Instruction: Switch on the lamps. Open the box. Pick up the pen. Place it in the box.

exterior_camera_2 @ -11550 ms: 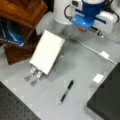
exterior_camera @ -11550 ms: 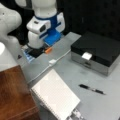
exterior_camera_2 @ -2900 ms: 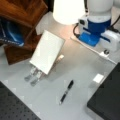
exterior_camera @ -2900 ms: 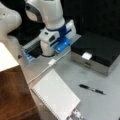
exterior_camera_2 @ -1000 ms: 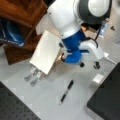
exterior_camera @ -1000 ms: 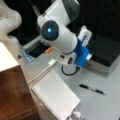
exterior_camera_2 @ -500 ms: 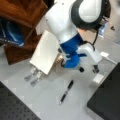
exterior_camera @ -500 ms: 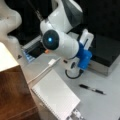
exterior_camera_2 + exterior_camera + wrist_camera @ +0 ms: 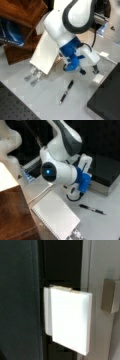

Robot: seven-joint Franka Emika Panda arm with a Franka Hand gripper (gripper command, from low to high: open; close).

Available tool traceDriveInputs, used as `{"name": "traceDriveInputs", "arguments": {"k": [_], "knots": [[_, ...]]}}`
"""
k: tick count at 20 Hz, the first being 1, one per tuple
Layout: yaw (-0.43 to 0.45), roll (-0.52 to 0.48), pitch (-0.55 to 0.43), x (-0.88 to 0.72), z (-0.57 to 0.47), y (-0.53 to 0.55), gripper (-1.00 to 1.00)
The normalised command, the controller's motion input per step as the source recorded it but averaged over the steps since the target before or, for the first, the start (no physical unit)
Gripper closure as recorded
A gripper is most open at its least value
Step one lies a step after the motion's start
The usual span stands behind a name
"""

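The box [image 9: 105, 170] lies shut at a front view's right, black lid down on its silver sides; its corner shows in a front view [image 9: 107, 100]. My gripper [image 9: 89, 71] hangs open just above the box's small white front latch [image 9: 98, 78], holding nothing. It shows as a dark shape under the blue wrist part [image 9: 73, 193]. The wrist view is filled by the latch [image 9: 68, 320] against the black lid [image 9: 20, 300]. The black pen [image 9: 91, 209] [image 9: 66, 92] lies free on the table, in front of the gripper. A cream-white lamp shade [image 9: 7, 180] sits at the left edge.
A white spiral notebook [image 9: 56, 217] [image 9: 47, 52] lies beside the pen, touching a brown wooden block [image 9: 15, 215]. A wooden rack [image 9: 22, 27] stands behind it. A dark perforated mat [image 9: 12, 107] covers the near corner. My arm's white elbow [image 9: 57, 170] looms over the table's middle.
The arm has swung from the back of the table across and down to the box's front; over the last second the gripper has settled lower at the latch. Pen and notebook have not moved.
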Motion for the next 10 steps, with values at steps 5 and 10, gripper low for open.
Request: {"name": "traceDriveInputs", "arguments": {"k": [5,10], "knots": [[0.017,0.308,0.004,-0.01,-0.18,-0.02,-1.0],[-0.024,0.302,-0.027,-0.08,-0.13,0.0,-1.0]]}}
